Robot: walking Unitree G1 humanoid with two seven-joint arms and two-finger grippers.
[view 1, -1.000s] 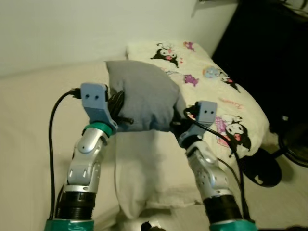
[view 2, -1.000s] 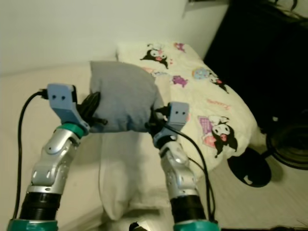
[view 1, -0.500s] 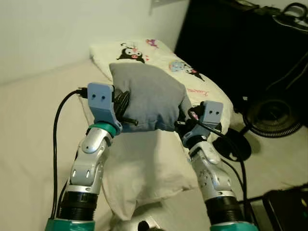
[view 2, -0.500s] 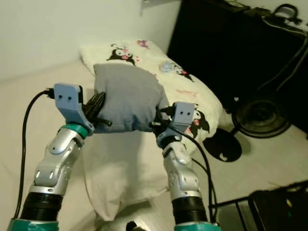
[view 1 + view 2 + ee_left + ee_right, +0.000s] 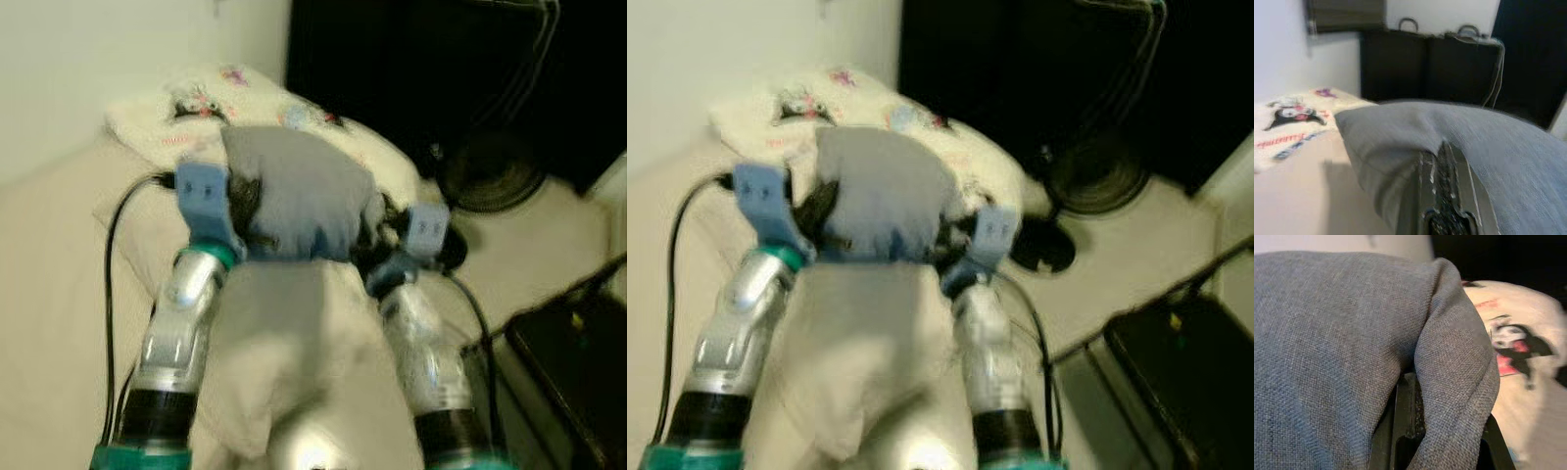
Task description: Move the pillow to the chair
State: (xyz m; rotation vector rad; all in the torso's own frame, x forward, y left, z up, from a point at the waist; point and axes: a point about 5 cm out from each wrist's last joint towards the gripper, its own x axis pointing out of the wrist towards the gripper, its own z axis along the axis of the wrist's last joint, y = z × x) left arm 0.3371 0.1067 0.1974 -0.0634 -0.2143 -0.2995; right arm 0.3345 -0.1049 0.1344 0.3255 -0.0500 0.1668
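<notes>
Both head views are blurred. In the lower half of the frame, the two silver arms rise side by side from the bottom edge, with a cream pillow (image 5: pixel 294 362) lying on the bed (image 5: pixel 49 294) between and under them.

At centre frame, the grey pillow (image 5: pixel 294 201) is held off the bed between the two claws. The left claw (image 5: pixel 240 211) presses into its left side; the left wrist view shows a black finger (image 5: pixel 1449 196) sunk into a crease of the grey fabric. The right claw (image 5: pixel 377 225) grips its right side; in the right wrist view the fabric is folded over a black finger (image 5: pixel 1405 426). Each claw is closed on the grey pillow.

Behind the grey pillow, in the upper left of the frame, a cream blanket (image 5: pixel 186 103) printed with cartoon figures lies on the bed against the pale wall (image 5: pixel 108 49).

In the upper right, a dark round fan (image 5: pixel 490 171) stands on the pale floor (image 5: pixel 549 225) before a black background. A black object (image 5: pixel 578 352) sits at the lower right edge; it is the seat of the chair.
</notes>
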